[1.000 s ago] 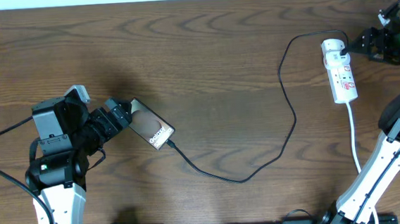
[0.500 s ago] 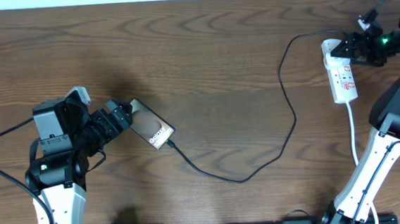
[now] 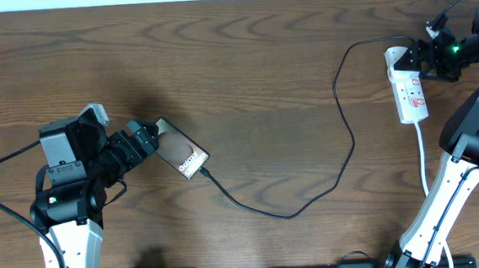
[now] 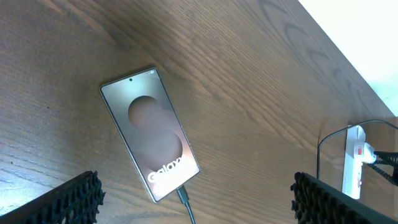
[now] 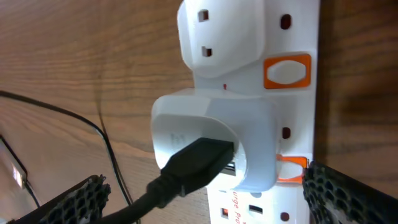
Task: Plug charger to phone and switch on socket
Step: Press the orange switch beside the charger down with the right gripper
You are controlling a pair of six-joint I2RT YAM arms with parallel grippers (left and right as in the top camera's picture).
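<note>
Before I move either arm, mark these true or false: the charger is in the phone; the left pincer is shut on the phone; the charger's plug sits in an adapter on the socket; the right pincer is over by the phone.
1. The charger is plugged into the phone at its Galaxy end. True.
2. The left pincer is shut on the phone. False: it is open, and the phone lies free on the table.
3. The charger's black plug sits in a white adapter on the socket. True.
4. The right pincer is by the phone. False: it is at the socket's adapter end, open.
</note>
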